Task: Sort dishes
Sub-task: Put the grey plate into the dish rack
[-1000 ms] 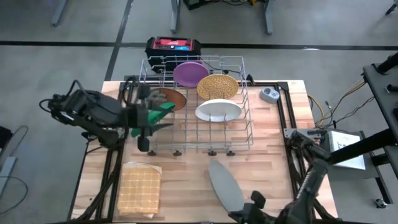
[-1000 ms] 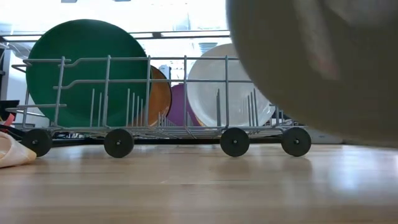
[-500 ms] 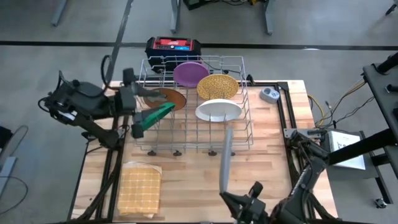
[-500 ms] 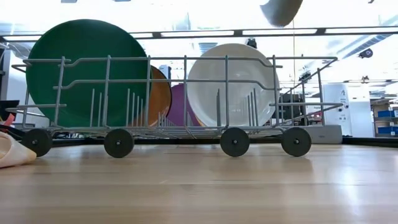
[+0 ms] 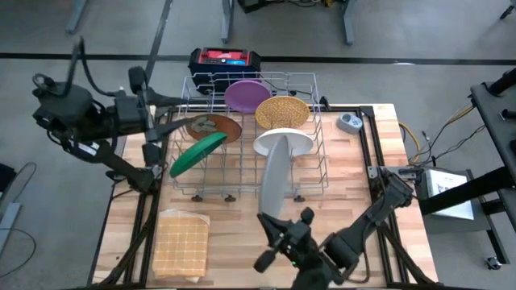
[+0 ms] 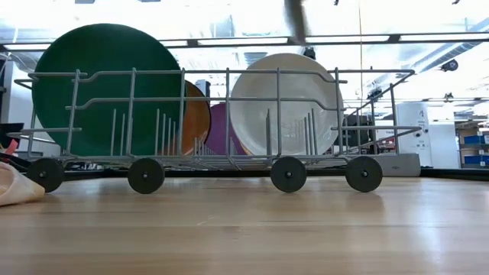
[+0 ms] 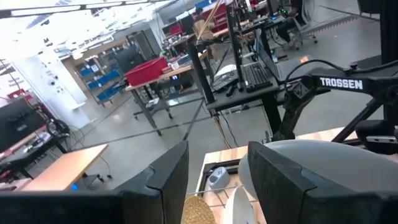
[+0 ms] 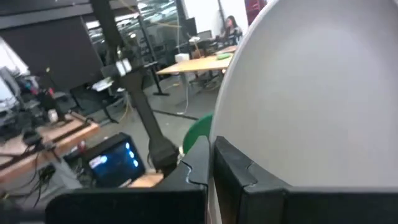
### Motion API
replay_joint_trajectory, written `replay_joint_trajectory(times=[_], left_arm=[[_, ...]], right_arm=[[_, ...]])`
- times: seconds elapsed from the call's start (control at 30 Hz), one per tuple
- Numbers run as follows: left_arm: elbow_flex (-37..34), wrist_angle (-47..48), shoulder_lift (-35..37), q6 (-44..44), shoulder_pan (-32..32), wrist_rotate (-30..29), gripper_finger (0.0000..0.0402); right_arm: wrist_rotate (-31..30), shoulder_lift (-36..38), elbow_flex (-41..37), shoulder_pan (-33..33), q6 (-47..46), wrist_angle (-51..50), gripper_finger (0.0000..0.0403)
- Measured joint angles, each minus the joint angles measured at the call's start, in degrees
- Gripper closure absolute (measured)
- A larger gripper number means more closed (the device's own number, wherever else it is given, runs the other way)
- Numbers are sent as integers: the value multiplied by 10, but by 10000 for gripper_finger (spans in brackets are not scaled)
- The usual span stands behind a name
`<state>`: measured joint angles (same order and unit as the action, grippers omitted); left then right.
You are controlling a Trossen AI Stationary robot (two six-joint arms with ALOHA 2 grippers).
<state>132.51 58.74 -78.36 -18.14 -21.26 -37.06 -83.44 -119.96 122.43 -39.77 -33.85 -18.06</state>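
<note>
Right hand (image 5: 266,221) pinches the grey plate (image 5: 275,176) edge-on over the dish rack (image 5: 251,137), probably to slot it in; left hand (image 5: 149,117), spread, sits beside the rack.

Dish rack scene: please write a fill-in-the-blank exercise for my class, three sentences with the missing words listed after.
1. The right gripper holds the ____ plate on edge.
2. The green plate leans at the ____ end of the wire rack in the high view.
3. The left gripper is open and holds ____.

Missing words: grey; left; nothing
</note>
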Motion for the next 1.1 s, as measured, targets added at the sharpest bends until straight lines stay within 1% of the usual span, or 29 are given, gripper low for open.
replay_joint_trajectory(times=[0.07, 0.1, 0.17, 0.23, 0.27, 0.33, 0.43, 0.63, 0.7, 0.87, 1.1], left_arm=[[2, 0, 2, -7, 0, 0, 246], [3, 0, 3, -9, 0, 0, 246], [6, -1, 3, -19, 0, -1, 246], [11, -6, 3, -32, 0, -16, 246], [16, -9, 3, -39, 0, -26, 246], [25, -14, 4, -51, 0, -45, 246], [20, -38, 20, -75, 0, -68, 246], [24, -48, 48, -90, 0, -76, 246], [24, -41, 57, -89, 0, -76, 246], [24, -21, 73, -78, 0, -76, 246], [24, -9, 83, -73, 0, -75, 246]], right_arm=[[28, 0, 0, 14, 76, 85, 403], [54, 0, 0, 23, 115, 129, 403], [130, 0, 0, 41, 181, 217, 403], [205, 0, -1, 62, 211, 281, 403], [222, -2, -2, 72, 217, 299, 403], [228, -9, -2, 88, 233, 321, 403], [230, -25, -2, 107, 246, 341, 403], [224, -60, -3, 140, 254, 382, 403], [219, -74, -3, 148, 268, 412, 403], [219, -115, -3, 156, 341, 552, 403], [227, -185, -3, 166, 479, 798, 403]])
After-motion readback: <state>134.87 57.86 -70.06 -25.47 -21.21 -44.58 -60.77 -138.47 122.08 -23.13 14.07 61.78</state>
